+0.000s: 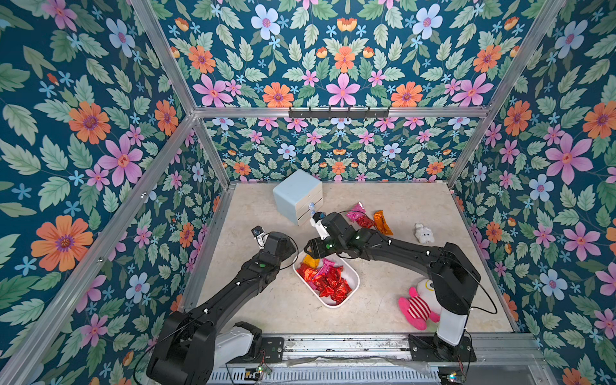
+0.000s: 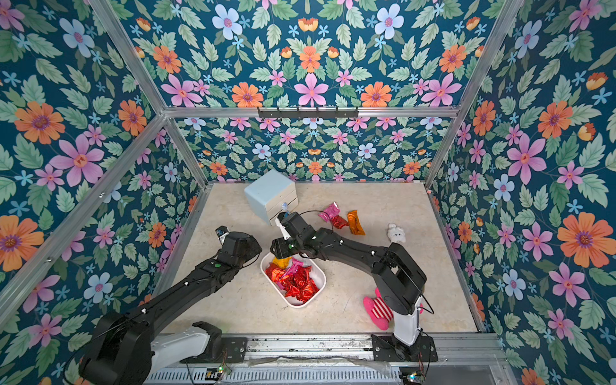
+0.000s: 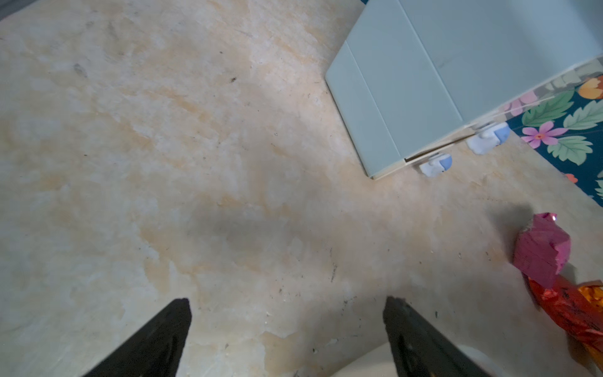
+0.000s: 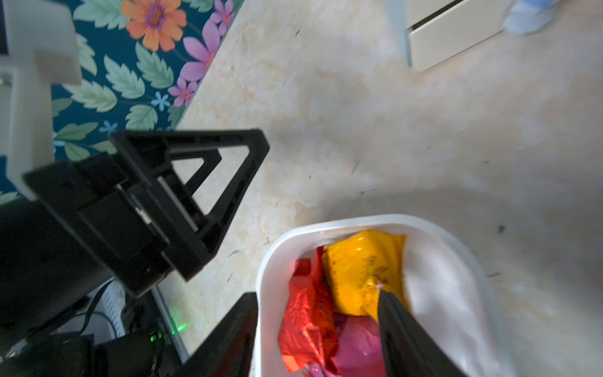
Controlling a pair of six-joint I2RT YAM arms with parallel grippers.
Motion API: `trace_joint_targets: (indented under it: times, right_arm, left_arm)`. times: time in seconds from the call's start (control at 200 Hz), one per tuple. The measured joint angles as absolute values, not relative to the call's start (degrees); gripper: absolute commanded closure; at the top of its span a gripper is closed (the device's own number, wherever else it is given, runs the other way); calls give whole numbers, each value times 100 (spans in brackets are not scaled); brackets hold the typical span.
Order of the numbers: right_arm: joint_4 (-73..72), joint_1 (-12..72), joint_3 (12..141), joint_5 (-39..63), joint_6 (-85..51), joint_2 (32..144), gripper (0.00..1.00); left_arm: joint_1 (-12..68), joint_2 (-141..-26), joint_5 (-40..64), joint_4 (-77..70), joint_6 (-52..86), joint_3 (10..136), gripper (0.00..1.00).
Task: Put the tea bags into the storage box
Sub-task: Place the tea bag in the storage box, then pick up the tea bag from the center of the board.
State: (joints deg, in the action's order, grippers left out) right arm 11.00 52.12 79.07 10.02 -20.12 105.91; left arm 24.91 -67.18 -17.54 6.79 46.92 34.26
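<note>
Tea bags, and most of them are heaped in the storage box: crumpled red foil, some pink, and a yellow tea bag at the end nearest the pale blue drawer unit. The white box sits about mid-table, set at a slant. Three are out on the marble-look top, well apart from the box, beyond the right arm: a pink tea bag, a red tea bag touching it, and an orange tea bag just beside them. The right gripper hangs over the box's yellow end with its fingers spread wide and nothing clamped between them. One fingertip shows against the yellow bag's edge, but I can't tell if it touches. The left gripper hovers over bare table near the box, fingers parted and empty. A small white plush lies near the loose sachets. A pink-and-white plush lies by the right arm's base.
</note>
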Motion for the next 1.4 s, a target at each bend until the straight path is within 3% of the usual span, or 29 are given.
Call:
trace_joint_targets:
  times: [0.4, 1.08, 1.275, 1.35, 1.4]
  right_arm:
    - [1476, 3474, 7848, -342, -2613, 10565, 29]
    - [1439, 2467, 10326, 307, -3634, 13072, 25]
    - [1507, 2484, 10534, 534, -3736, 13397, 33]
    - [1459, 2473, 10492, 578, -3743, 13413, 46]
    - [1391, 2471, 10420, 591, -3758, 13413, 59]
  left_arm:
    - [2803, -7614, -1015, 152, 4344, 3824, 2]
    - [2923, -7317, -1111, -3, 4508, 3277, 2]
    - [2923, -7317, -1166, -1, 4512, 3269, 2]
    - [2923, -7317, -1190, -1, 4512, 3267, 2]
    - [2923, -7317, -1194, -1, 4521, 3260, 2]
